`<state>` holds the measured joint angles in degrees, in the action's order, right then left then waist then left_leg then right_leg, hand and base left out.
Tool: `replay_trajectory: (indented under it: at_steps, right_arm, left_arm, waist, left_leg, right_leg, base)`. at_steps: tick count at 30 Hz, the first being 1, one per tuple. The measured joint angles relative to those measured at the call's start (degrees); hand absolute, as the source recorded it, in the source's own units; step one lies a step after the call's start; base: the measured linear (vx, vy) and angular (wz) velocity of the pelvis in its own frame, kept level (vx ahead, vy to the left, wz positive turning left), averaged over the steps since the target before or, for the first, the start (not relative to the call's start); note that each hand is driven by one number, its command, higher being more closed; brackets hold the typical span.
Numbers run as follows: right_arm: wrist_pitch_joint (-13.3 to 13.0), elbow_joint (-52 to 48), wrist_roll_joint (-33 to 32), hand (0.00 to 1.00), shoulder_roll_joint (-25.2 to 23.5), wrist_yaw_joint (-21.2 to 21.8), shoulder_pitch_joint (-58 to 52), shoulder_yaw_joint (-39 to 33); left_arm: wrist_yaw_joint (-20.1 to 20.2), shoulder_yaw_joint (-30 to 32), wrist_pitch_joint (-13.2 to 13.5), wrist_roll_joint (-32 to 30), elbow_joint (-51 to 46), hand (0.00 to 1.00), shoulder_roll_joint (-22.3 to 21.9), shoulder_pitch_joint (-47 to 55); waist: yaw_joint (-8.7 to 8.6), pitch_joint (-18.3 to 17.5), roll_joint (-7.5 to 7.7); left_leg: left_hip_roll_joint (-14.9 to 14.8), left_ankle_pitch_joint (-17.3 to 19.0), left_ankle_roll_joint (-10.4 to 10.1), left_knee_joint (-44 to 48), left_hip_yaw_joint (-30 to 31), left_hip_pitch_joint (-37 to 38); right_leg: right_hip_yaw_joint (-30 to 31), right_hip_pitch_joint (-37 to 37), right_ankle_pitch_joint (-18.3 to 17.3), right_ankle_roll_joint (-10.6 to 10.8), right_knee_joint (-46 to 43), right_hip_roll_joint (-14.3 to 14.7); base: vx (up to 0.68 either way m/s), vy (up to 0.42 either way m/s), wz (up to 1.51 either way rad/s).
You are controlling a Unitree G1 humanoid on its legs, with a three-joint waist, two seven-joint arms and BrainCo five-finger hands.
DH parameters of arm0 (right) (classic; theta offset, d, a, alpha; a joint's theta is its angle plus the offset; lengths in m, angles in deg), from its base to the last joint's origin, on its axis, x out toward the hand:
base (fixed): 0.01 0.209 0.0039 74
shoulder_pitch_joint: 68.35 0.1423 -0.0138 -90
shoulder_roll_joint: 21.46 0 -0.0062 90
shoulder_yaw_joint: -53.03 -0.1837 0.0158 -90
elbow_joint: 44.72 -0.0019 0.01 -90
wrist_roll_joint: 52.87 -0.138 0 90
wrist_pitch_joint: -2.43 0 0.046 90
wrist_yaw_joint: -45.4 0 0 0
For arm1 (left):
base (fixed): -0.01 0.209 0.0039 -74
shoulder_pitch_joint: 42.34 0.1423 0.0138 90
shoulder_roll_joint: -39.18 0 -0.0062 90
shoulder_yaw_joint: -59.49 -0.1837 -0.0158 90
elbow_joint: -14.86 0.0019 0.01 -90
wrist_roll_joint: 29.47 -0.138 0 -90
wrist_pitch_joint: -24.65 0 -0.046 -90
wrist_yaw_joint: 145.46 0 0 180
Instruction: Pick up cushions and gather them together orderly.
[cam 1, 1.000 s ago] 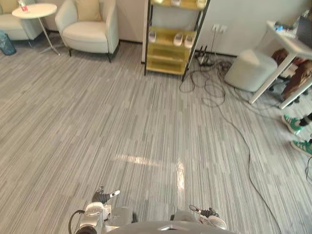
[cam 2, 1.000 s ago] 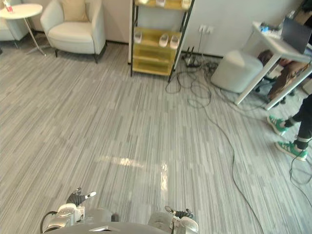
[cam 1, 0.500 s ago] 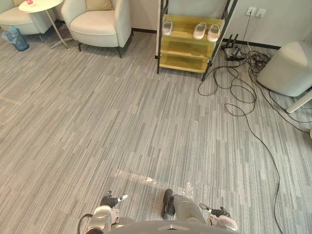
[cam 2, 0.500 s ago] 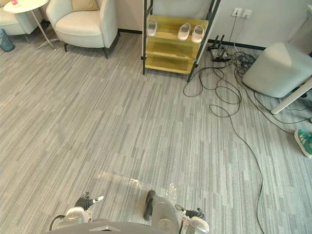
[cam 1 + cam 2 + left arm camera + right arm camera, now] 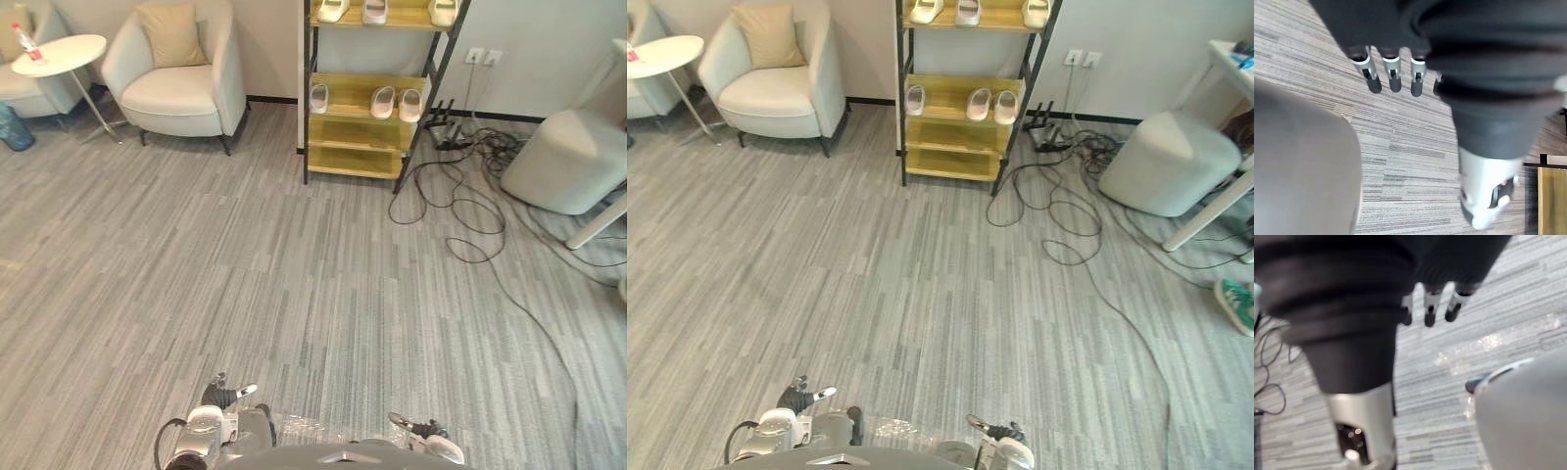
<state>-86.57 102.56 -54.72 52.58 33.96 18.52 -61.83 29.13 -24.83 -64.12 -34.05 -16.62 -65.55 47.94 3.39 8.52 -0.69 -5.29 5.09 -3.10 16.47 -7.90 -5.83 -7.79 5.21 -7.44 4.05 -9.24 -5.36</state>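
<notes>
At the bottom edge of the head views, the left hand [image 5: 221, 396] shows lower left and the right hand [image 5: 419, 429] lower right. In the wrist views each hangs with straight fingers [image 5: 1394, 78] over the striped grey floor [image 5: 294, 284], holding nothing. Farther up, a yellow-shelved rack [image 5: 358, 162] with pale slippers [image 5: 382, 101] stands at upper centre, with a grey pouf [image 5: 560, 162] at the right. At upper left, a tan cushion [image 5: 171, 34] leans against the back of a white armchair [image 5: 178, 98], beside a round side table [image 5: 59, 54].
</notes>
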Motion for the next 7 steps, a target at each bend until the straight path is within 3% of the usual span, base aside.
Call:
replay_trajectory:
  at_steps: [1,2,7]
  right_arm:
    - [0.06,0.1,0.0,0.0,-0.16,0.01,-0.1,0.05]
    - [0.34,0.1,0.0,0.0,-0.46,0.01,-0.42,0.04]
    - [0.36,0.18,0.02,0.0,-1.06,0.05,-1.08,-0.49]
  left_arm:
    - [0.05,0.01,-0.04,-0.05,0.22,0.0,0.3,0.02]
    - [0.13,0.07,-0.05,-0.12,0.78,0.0,0.63,0.06]
    - [0.73,0.39,-0.11,-0.55,2.0,0.0,0.94,0.26]
  waist:
    - [0.05,-0.07,0.1]
    - [-0.08,-0.75,1.18]
    - [-0.3,-2.07,2.24]
  left_leg:
    - [0.73,0.13,0.33,-0.63,-0.33,0.53]
    - [1.84,0.0,0.99,-1.94,-1.07,1.63]
    - [5.02,-3.24,2.5,-9.28,-1.54,5.15]
  right_leg:
    - [0.56,-0.01,-0.02,0.06,0.09,-0.63]
    - [1.01,0.19,-0.03,0.09,0.22,-1.65]
    - [0.92,0.91,0.21,1.19,2.14,-3.95]
  base:
    - [0.09,0.169,-0.23]
    - [0.09,0.156,-0.16]
    - [0.04,0.067,0.0]
